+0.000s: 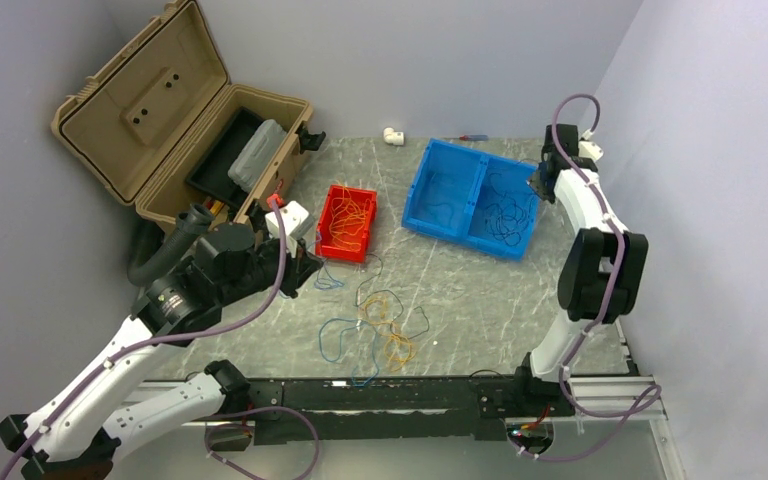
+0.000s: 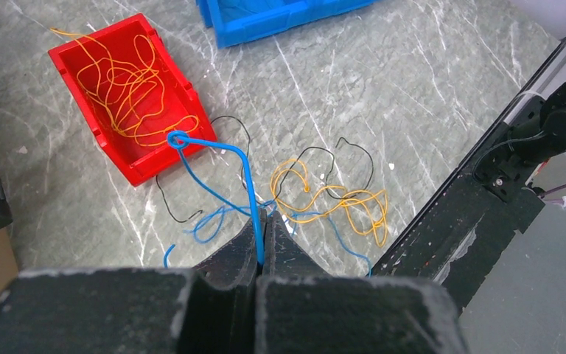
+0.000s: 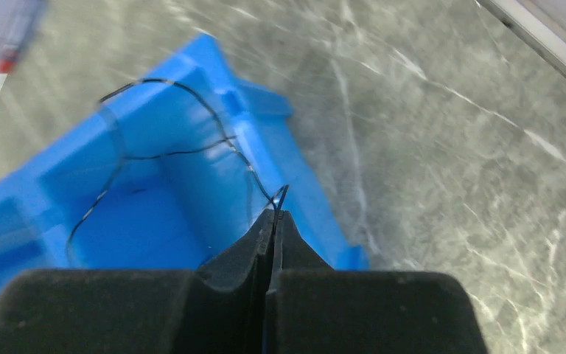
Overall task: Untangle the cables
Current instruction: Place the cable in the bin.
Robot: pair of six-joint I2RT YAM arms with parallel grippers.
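**Pinched shut, left and right**

Clamped in left tool (image 2: 260,234): blue cable (image 2: 245,173), looping ahead; past the tips, loose cables (image 2: 339,200) on the table (image 2: 413,88); farther, red bin (image 2: 136,166); clamped in right tool (image 3: 273,221): black cable (image 3: 155,80) over blue bin (image 3: 184,192).

On a grey marbled bench (image 1: 480,300) stands a red bin (image 1: 344,254), the landmark for the rest. To its right, apart from it, sits a larger blue bin (image 1: 460,240) with two compartments. To its left an open tan case (image 1: 145,105) holds a clear plastic box (image 1: 257,155). Behind the red bin, toward the back wall, lie a white pipe elbow (image 1: 393,135) and, farther right, a thin tool (image 1: 465,138) too small to identify, while in front of it a black rail (image 1: 390,400) runs along the bench's near edge.
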